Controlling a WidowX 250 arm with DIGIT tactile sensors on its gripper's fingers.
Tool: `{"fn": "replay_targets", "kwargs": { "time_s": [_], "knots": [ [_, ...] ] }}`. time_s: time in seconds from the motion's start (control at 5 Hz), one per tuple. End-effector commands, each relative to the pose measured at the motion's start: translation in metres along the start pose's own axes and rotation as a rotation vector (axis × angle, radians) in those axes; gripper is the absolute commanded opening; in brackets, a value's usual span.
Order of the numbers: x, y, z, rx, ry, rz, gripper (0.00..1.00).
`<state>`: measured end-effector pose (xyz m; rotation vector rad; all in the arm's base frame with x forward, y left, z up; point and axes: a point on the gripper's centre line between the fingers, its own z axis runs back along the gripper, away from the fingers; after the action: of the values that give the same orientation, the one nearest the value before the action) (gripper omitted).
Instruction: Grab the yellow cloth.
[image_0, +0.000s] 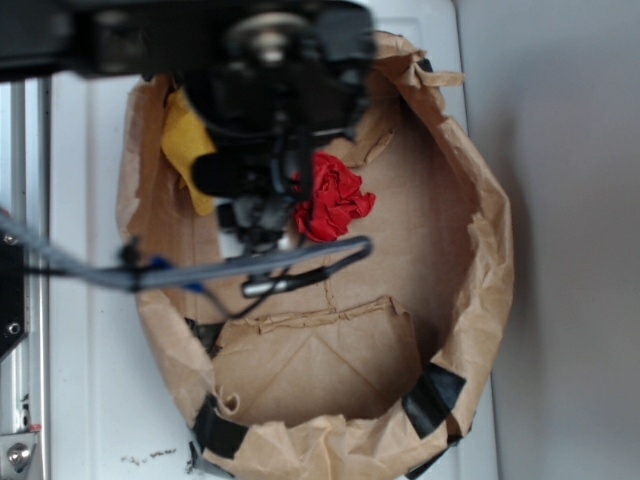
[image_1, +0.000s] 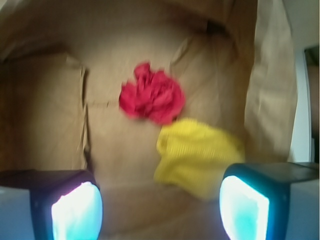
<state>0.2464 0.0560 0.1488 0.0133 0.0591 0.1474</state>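
The yellow cloth (image_1: 196, 156), bright, ribbed and crumpled, lies in the brown paper bag (image_1: 50, 115) at five o'clock from the red cloth (image_1: 152, 97); your gripper (image_1: 160, 205) hangs wide open, holding nothing.

A: What does the arm (image_0: 200, 40) look like from the exterior view?

B: Mostly black and blurred. Its boxy housing carries a round silvery-grey cap (image_0: 268, 38) on top, above the gripper (image_0: 262, 225).

A: Any wiring?

B: Yes. A grey cable (image_0: 250, 265) curves just below the gripper, with thinner black wires (image_0: 215, 300) hanging beside it and a small blue bit (image_0: 160, 265) on the grey one.

A: And from the wrist view?

B: Two fingers (image_1: 245, 202) show at the bottom corners, each a dark rounded casing around a glossy pad that glows pale cyan to white. The right one looks teal at its edges, and everything is soft and out of focus.
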Motion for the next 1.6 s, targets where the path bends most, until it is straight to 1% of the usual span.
{"fn": "replay_targets", "kwargs": {
  "time_s": [0.0,0.4,0.6,0.8,1.0,1.2,1.4],
  "knots": [
    [0.011,-0.013,0.016,0.017,-0.010,-0.133,1.00],
    [0.011,-0.013,0.016,0.017,-0.010,-0.133,1.00],
    [0.018,-0.015,-0.017,0.001,-0.046,-0.274,1.00],
    [0.033,-0.012,-0.044,-0.017,-0.051,-0.361,1.00],
    [0.038,-0.003,-0.061,-0.043,-0.027,-0.424,1.00],
    [0.028,0.005,-0.068,-0.032,-0.025,-0.470,1.00],
    [0.013,0.010,-0.062,-0.017,-0.024,-0.494,1.00]
  ]
}}
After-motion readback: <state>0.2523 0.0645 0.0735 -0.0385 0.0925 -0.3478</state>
